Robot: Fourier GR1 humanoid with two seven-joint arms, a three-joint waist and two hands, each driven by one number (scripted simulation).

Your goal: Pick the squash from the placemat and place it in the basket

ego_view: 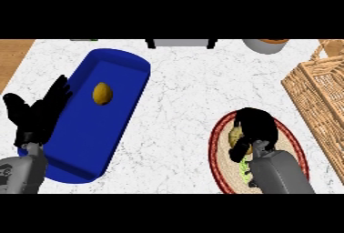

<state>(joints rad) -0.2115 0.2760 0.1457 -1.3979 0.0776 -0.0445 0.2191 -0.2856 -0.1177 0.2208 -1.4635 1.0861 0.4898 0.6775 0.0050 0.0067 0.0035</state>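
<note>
On the white marble table (188,91), the woven wicker basket (316,91) stands just right of the round red-rimmed straw placemat (222,150). The black right hand (256,127) curls round the yellow-green squash (236,135) at that mat, so the carry runs rightward. The left hand (33,113) rests open, well apart.

I count one blue tray (87,136), one yellow fruit (102,93), one placemat (218,152), one squash (235,134), one basket (316,95), one left hand (37,113), one right hand (256,127).
</note>
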